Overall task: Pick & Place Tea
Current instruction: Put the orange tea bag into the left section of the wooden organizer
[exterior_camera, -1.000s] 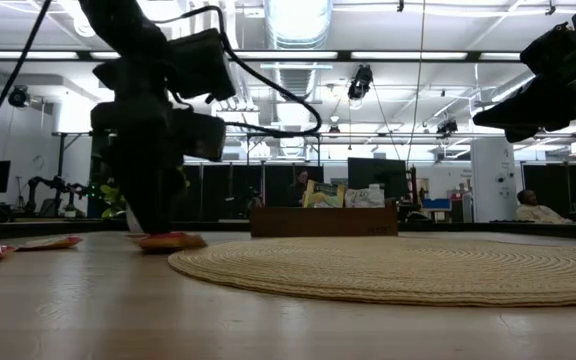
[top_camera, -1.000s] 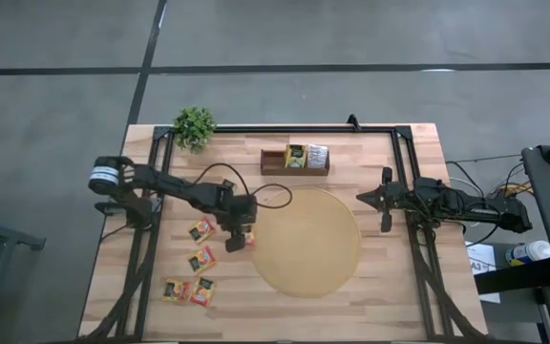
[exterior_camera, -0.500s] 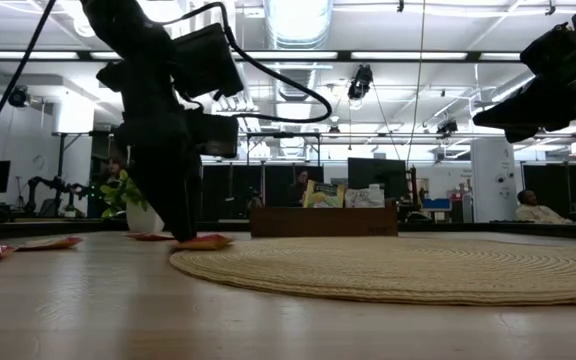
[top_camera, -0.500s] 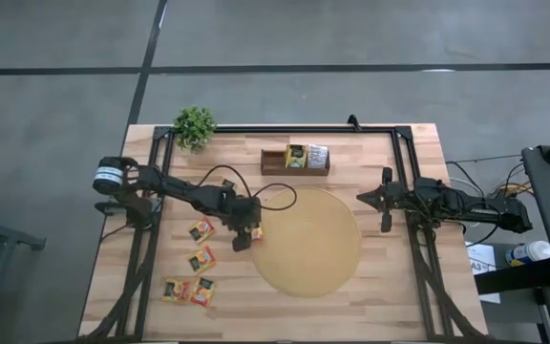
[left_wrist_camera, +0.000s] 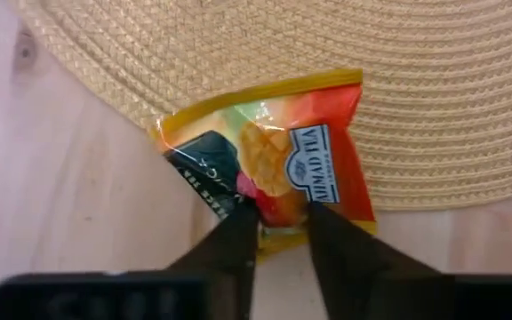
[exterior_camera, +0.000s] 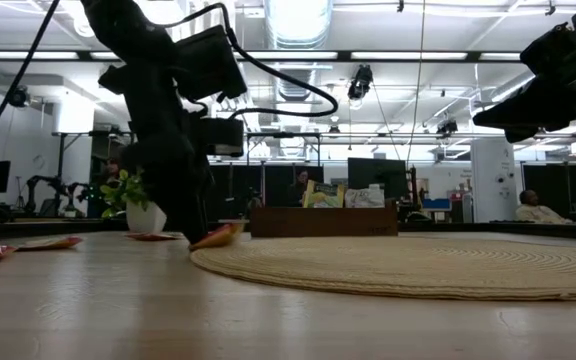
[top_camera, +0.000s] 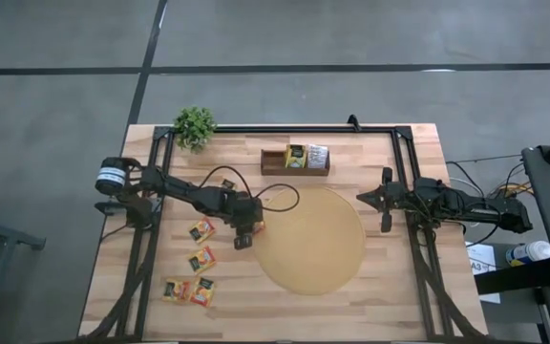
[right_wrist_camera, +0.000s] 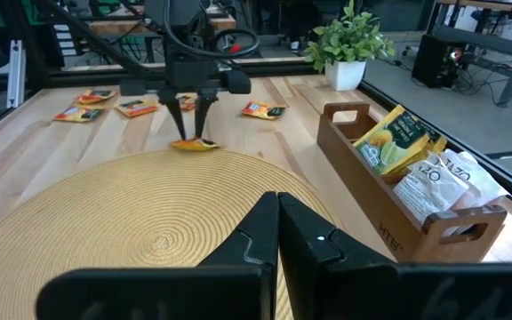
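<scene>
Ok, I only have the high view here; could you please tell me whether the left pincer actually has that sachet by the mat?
Observer: Yes, in the left wrist view the left pincer pinches one edge of the orange-red paper sachet, which overlaps the round woven straw mat's rim.
Operator: Thank you; is it lying flat?
Observer: No, the low view shows it tilted, one end raised off the wooden table.
</scene>
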